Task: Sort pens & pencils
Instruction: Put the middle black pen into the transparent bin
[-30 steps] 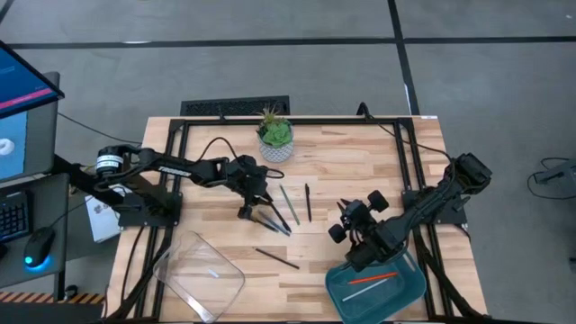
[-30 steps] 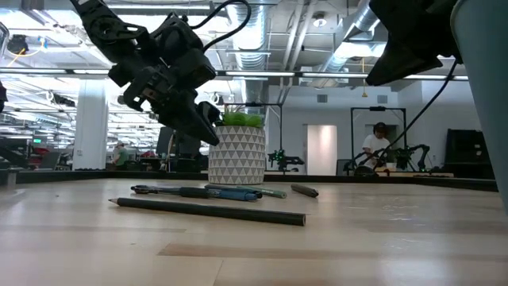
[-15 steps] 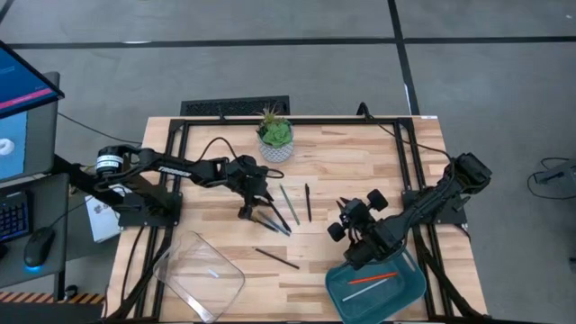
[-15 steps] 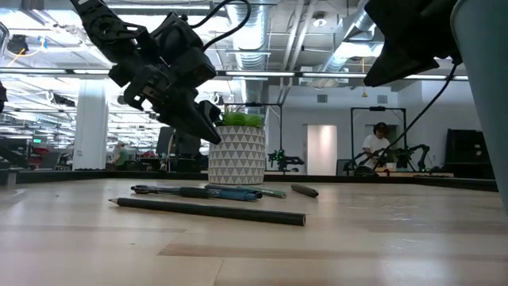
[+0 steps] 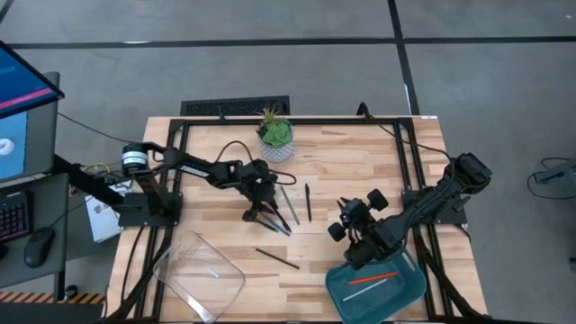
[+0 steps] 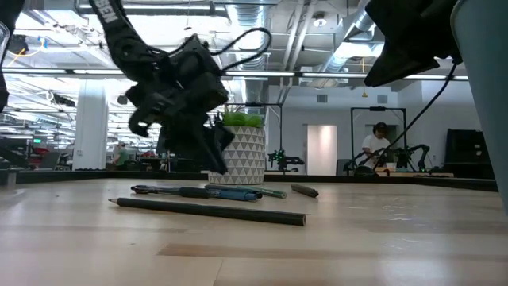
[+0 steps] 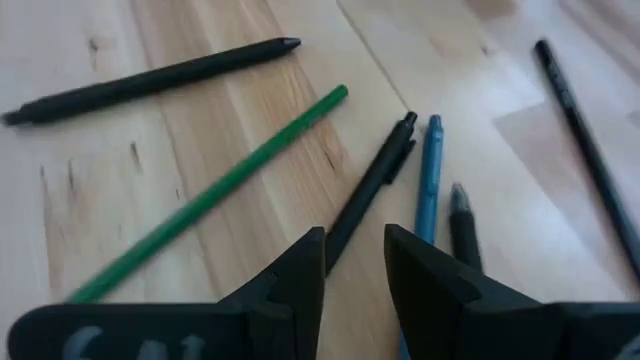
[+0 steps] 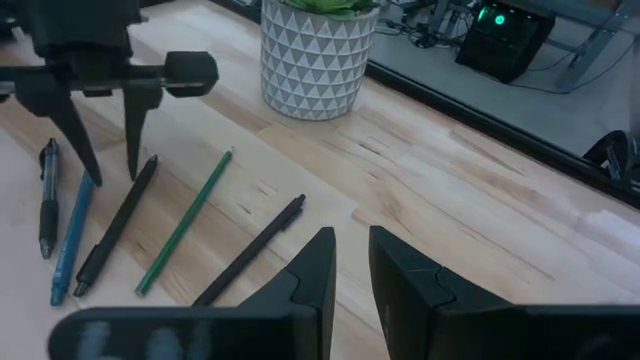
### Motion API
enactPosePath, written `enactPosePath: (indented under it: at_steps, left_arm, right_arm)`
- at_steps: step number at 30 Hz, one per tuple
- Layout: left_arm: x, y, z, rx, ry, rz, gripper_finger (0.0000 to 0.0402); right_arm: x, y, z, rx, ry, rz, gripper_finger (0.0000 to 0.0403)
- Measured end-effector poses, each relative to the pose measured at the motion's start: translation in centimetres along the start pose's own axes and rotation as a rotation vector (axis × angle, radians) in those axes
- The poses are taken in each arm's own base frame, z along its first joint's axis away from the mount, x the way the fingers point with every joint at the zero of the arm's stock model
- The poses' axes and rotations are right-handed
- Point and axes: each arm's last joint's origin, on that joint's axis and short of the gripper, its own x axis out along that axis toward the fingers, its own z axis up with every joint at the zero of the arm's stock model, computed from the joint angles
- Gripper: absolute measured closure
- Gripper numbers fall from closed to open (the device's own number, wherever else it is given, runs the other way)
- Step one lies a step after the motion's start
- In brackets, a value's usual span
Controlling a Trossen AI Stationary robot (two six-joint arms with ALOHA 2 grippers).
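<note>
The left gripper (image 5: 264, 212), fingers spread and empty over the clustered pens & pencils (image 5: 281, 213) mid-table, may pinch two together.

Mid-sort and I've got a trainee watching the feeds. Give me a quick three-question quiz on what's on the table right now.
1. True or false: the teal tray already holds an orange-red stick.
2. The left gripper is: A) shut on a pen; B) open, just above the loose pens; C) down inside the teal tray.
3. Fill in: the pencil lying between two black pens is coloured ___.

Key: 1 true; 2 B; 3 green.
</note>
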Motion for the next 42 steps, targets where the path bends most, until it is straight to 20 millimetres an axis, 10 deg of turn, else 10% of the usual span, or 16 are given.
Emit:
enactPosePath:
  at_steps: [19, 34, 42]
  left_arm:
    - [0.1, 1.7, 0.8, 0.028, 0.027, -0.095, 0.0303]
    - [0.2, 2.2, 0.6, -0.291, 0.141, 0.252, 0.0303]
    - [0.4, 1.8, 0.8, 0.014, 0.122, 0.104, 0.0303]
  right_arm:
    - [0.0, 0.1, -0.1, -0.02, 0.018, 0.006, 0.0316]
    - [0.2, 0.0, 0.0, -0.013, 0.019, 0.001, 0.0316]
    - [0.2, 0.1, 0.1, -0.004, 0.018, 0.006, 0.0316]
